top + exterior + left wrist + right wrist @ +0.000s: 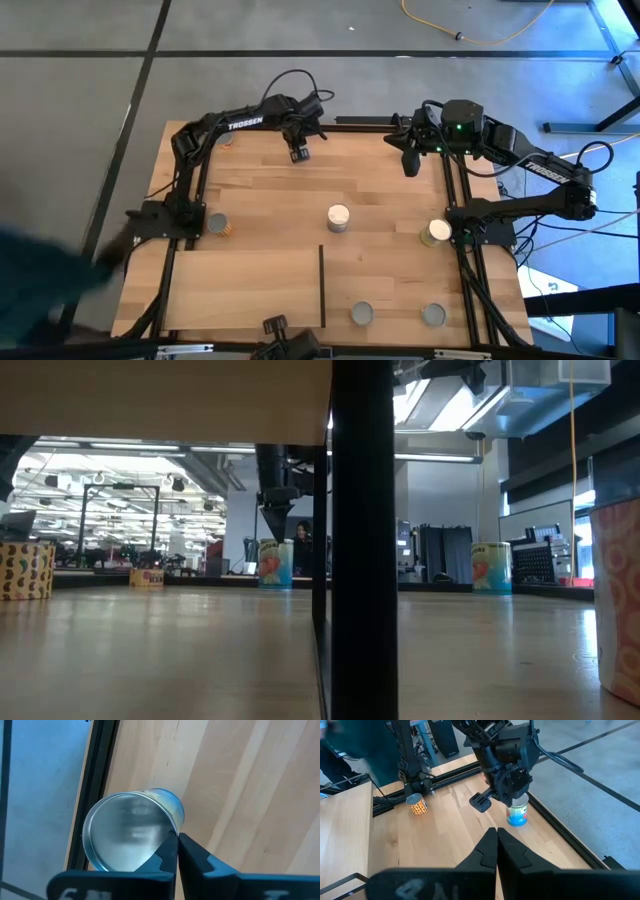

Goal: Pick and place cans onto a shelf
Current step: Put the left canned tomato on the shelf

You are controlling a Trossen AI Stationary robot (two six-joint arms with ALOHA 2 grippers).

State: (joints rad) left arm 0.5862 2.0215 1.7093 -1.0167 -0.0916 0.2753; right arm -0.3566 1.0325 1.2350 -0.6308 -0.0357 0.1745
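One blue-labelled can stands upright at the desk's far edge directly under the left gripper, whose clenched fingers hover just off its rim.

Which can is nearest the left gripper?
The grey-topped, blue-labelled can beside the black frame rail, at the tips of the left gripper; the cream-topped can mid-table stands farther off.

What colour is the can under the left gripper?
Blue label, shiny grey top; clearest in the left wrist view.

"TROSSEN" – left arm, right arm
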